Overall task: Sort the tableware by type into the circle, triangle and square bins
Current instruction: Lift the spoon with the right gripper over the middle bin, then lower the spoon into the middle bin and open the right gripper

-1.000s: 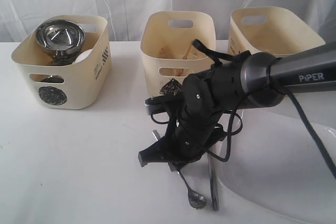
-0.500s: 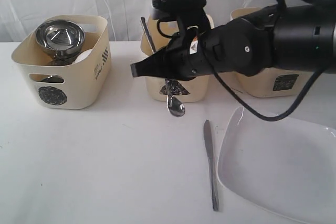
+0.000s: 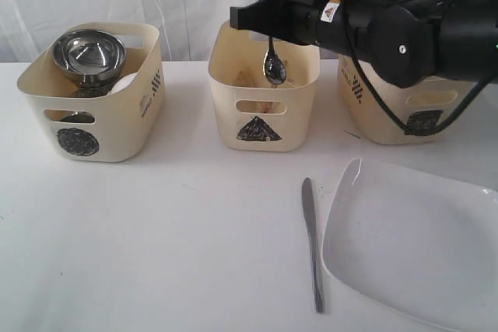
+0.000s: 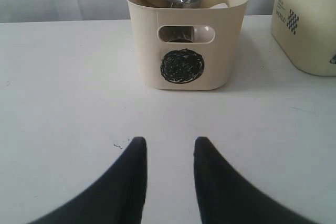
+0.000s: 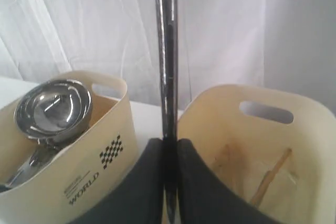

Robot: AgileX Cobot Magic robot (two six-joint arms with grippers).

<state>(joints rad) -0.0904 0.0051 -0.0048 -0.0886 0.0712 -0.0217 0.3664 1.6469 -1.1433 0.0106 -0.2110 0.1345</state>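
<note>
The right gripper (image 3: 269,30) is pinched narrow on the steel spoon (image 3: 273,68); its handle stands up through the jaws and its bowl hangs over the mouth of the triangle bin (image 3: 226,118), where wooden chopsticks (image 5: 270,179) lie; the step in hand looks like delivering cutlery to that bin; next the jaws need to part, perhaps after a slight descent, so the spoon drops inside rather than onto the rim; the knife (image 3: 311,239) and white square plate (image 3: 412,246) wait on the table, near each other; the left gripper (image 4: 168,142), half parted and empty, hovers facing the circle bin (image 4: 231,35).
</note>
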